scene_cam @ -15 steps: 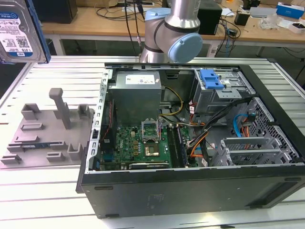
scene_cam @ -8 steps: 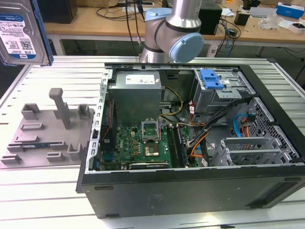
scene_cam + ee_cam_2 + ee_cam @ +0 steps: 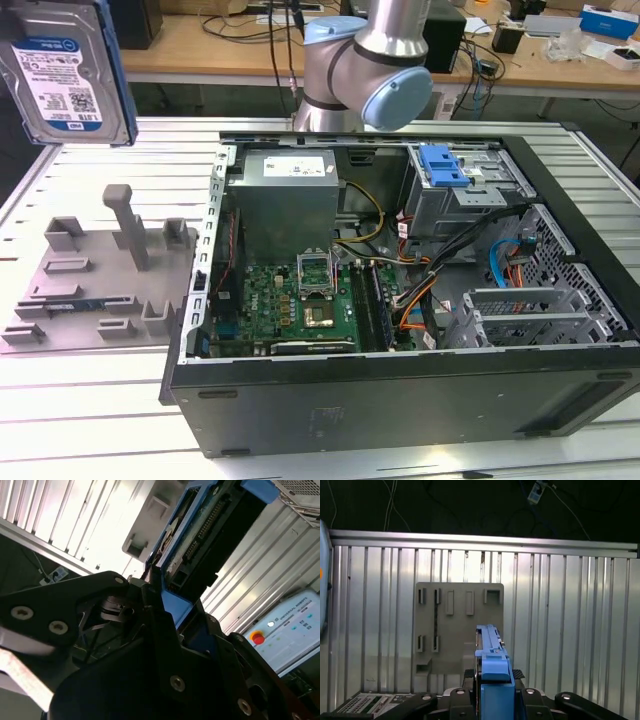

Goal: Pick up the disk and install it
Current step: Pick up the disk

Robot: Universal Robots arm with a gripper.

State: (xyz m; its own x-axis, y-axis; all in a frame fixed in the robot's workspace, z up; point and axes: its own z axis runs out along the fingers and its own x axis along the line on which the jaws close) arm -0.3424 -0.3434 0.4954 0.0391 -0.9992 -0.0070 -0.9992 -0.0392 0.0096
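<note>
Gripping the disk (image 3: pixel 220 525) at one end, the gripper (image 3: pixel 167 602) has its black jaws closed tight on the blue carrier frame (image 3: pixel 177 609) in the second wrist view. The drive's dark underside and its row of connector pins face that camera. In the first wrist view the disk (image 3: pixel 492 655) stands edge-on between the black parts of the gripper, with its blue frame toward the camera. Beyond it a grey fixture plate (image 3: pixel 460 605) with several slots lies flat on the ribbed aluminium table (image 3: pixel 570 630), and the disk hangs clear of both.

In the exterior view the disk (image 3: pixel 65 70) is high at the exterior view's left, near the camera, with its white-and-blue label facing out. It is well above the fixture plate (image 3: pixel 100 270) and touches nothing on the table (image 3: pixel 80 400). The arm (image 3: pixel 370 70) rises behind an open computer case (image 3: pixel 400 400) that lies on its side. Inside the case sit a grey power-supply box (image 3: pixel 285 200), a green motherboard (image 3: pixel 290 300) and, toward the exterior view's right, a blue latch (image 3: pixel 445 165) on a grey metal cage (image 3: pixel 450 205). The disk is outside the case, well apart from that cage.
</note>
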